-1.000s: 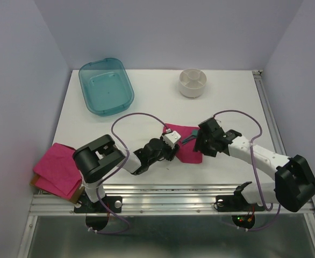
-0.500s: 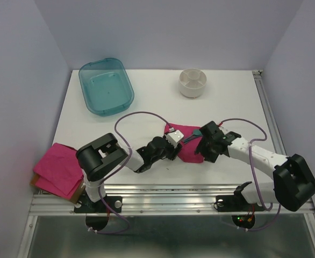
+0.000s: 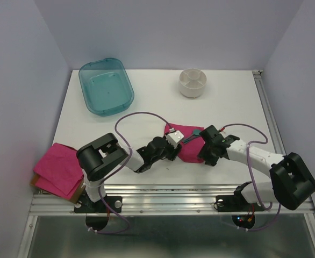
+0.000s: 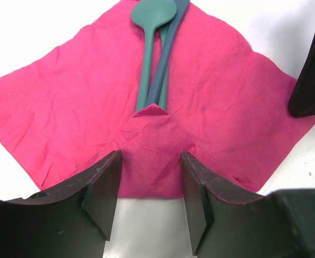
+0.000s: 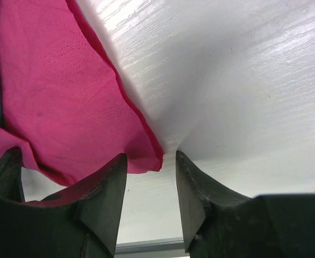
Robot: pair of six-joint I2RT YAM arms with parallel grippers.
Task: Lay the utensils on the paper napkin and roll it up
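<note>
The magenta paper napkin lies flat on the white table between my two grippers. Dark-teal utensils lie on it, a spoon bowl at the far end, their handle ends under a small folded corner. My left gripper is open, its jaws low over the napkin's near edge, the folded edge between them. My right gripper is open beside the napkin's right corner, which sits just ahead of the gap between its fingers. In the top view the left gripper is at the napkin's left, the right gripper at its right.
A pile of pink napkins lies at the table's front left edge. A teal plastic bin stands at the back left and a white round holder at the back centre. The metal rail runs along the near edge.
My right gripper has come down and forward along the napkin's right side toward its near corner. The left gripper has stayed at the napkin's left edge.
</note>
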